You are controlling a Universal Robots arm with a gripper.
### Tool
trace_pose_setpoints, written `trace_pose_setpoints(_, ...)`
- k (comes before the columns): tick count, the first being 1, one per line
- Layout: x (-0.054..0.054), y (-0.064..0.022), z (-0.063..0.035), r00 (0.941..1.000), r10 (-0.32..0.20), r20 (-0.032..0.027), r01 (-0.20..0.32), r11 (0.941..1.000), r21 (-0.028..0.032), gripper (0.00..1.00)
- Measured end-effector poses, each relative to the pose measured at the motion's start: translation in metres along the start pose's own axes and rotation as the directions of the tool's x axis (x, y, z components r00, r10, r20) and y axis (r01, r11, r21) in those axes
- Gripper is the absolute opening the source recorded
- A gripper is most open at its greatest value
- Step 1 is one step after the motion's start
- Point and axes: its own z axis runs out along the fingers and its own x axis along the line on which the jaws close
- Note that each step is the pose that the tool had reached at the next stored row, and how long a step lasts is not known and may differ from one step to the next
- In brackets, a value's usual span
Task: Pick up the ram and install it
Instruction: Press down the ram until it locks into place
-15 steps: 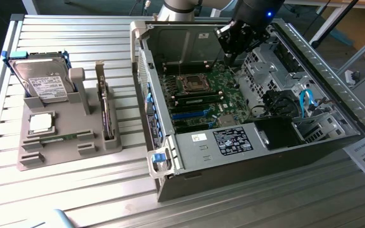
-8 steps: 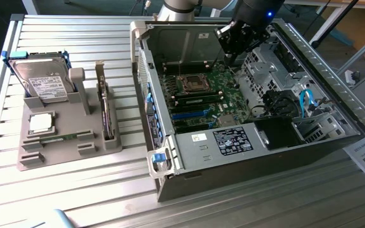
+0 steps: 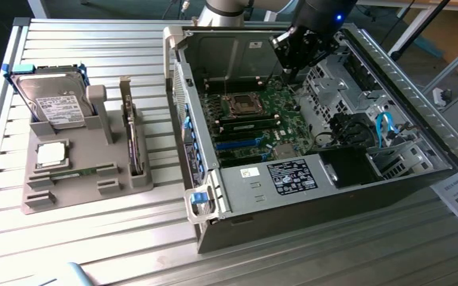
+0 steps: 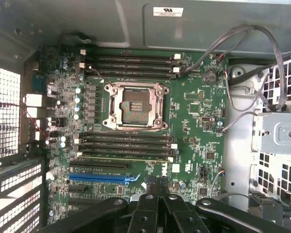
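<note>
A thin green ram stick (image 3: pixel 74 173) lies on edge in the grey holder (image 3: pixel 70 193) at the exterior view's left, partly hidden by the holder's blocks. My gripper (image 3: pixel 290 72) hangs inside the open computer case (image 3: pixel 333 196), above the far part of the motherboard (image 3: pixel 253 119) and well away from the ram. In the wrist view its black fingers (image 4: pixel 146 206) meet at the tips (image 4: pixel 157 187), shut with nothing between them. Below them lie the motherboard's long black memory slots (image 4: pixel 126 145) and the bare CPU socket (image 4: pixel 136 105).
On the holder also stand a silver hard drive (image 3: pixel 52 104), a square silver CPU chip (image 3: pixel 50 154) and an upright flat card (image 3: pixel 134 140). Cables (image 4: pixel 252 53) and a metal drive cage (image 4: pixel 276 131) crowd the case beside the board. The case walls rise around the board.
</note>
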Motion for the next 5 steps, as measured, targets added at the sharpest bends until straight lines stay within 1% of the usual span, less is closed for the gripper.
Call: trace_pose_setpoints(5,0.0000,0.0000,0.0000,1.0000,0.000,0.0000,0.000,1.0000,0.0000,0.10)
